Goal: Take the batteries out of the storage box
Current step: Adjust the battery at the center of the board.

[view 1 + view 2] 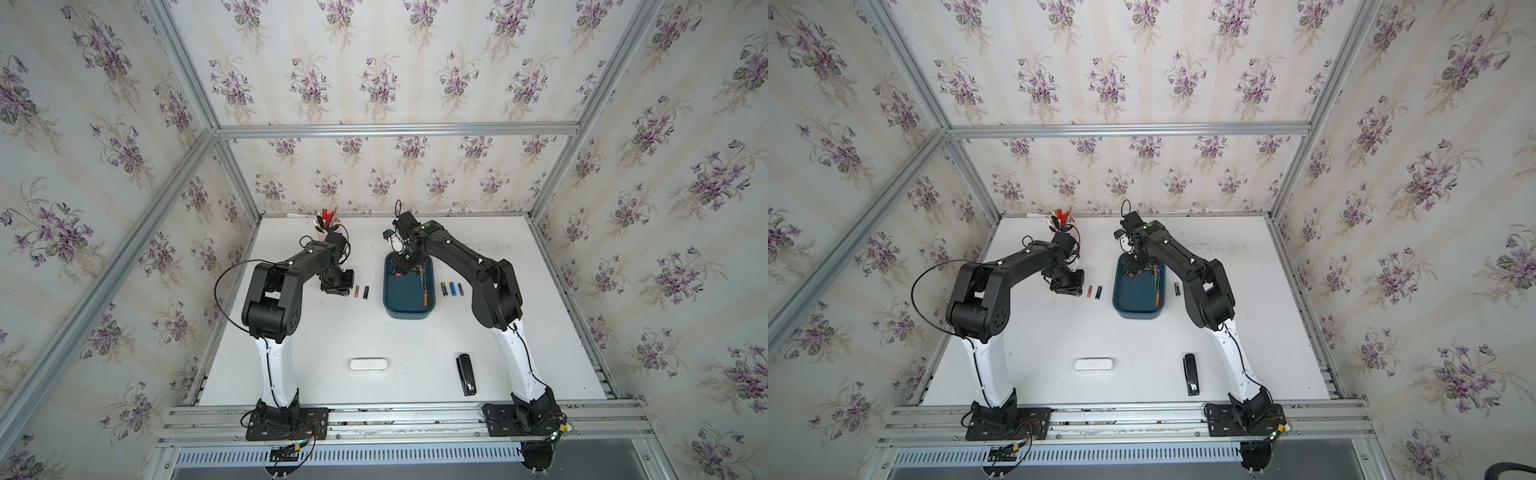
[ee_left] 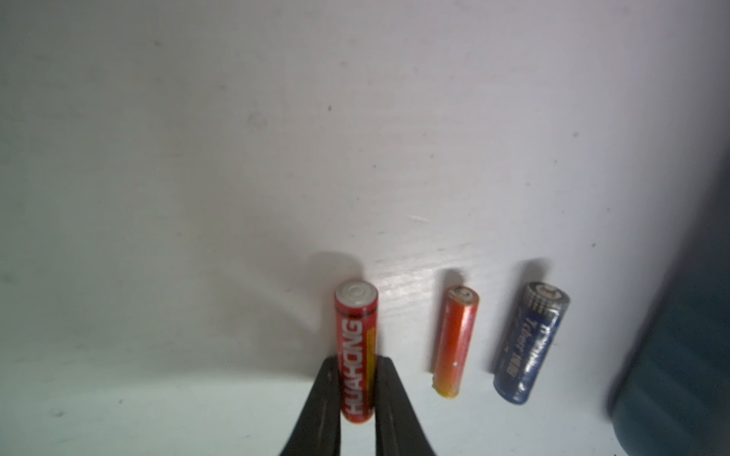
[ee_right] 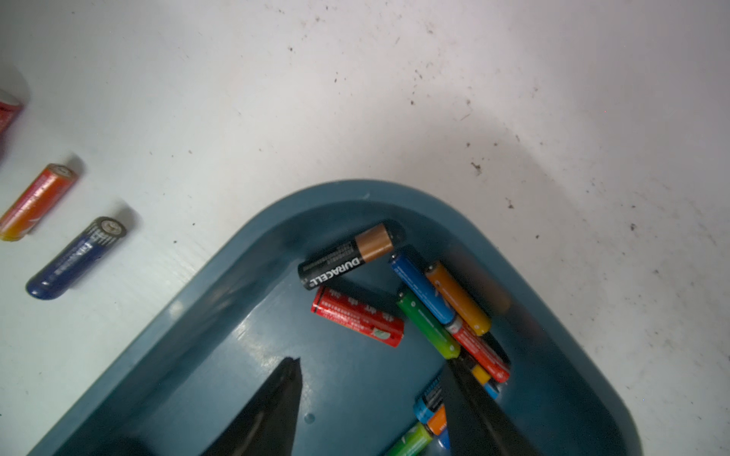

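Observation:
The dark teal storage box (image 1: 409,305) (image 1: 1136,299) (image 3: 221,355) sits mid-table. Several batteries (image 1: 423,282) lie along its right side, and a black Duracell (image 3: 351,256) and a red one (image 3: 357,321) in its far left corner. My right gripper (image 1: 401,270) (image 3: 373,360) hangs open over the box's far end with nothing between its fingers. Left of the box, my left gripper (image 1: 336,286) (image 2: 357,361) is shut on a red battery (image 2: 355,343) lying on the table. Next to it lie an orange battery (image 2: 454,339) (image 1: 356,292) and a blue one (image 2: 531,343) (image 1: 366,292).
Three more batteries (image 1: 452,288) lie on the table right of the box. A cup of pens (image 1: 328,220) stands at the back behind the left arm. A white oblong case (image 1: 368,365) and a black stapler (image 1: 466,374) lie near the front.

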Motion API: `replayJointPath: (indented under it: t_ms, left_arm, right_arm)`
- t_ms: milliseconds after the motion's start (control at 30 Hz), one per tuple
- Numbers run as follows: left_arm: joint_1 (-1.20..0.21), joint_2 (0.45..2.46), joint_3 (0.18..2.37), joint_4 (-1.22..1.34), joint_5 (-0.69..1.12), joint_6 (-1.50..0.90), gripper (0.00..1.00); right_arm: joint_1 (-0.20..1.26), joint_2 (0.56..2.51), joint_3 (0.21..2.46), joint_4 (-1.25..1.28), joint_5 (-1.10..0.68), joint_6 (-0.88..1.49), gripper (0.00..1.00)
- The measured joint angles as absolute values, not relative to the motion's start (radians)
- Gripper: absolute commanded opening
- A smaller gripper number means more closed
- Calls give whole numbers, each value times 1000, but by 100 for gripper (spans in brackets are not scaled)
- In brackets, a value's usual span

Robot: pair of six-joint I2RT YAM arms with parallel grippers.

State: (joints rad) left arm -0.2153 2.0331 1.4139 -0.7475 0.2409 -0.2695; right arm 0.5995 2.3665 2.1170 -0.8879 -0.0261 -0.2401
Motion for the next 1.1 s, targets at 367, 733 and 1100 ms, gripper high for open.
replayJointPath:
  t_ms: [367,733,1100]
  left_arm:
    - [-218,2033,1417,-759,262,-270,39]
    - [-216,2023,1419,-794,239,-270,48]
    - [-216,2006,1421,-802,231,-269,53]
  right_arm:
    - [599,2366,2135,-892,-27,-242,62]
    - [599,2366,2135,-894,-27,-242,62]
    - [599,2366,2110,-894,-43,-242,61]
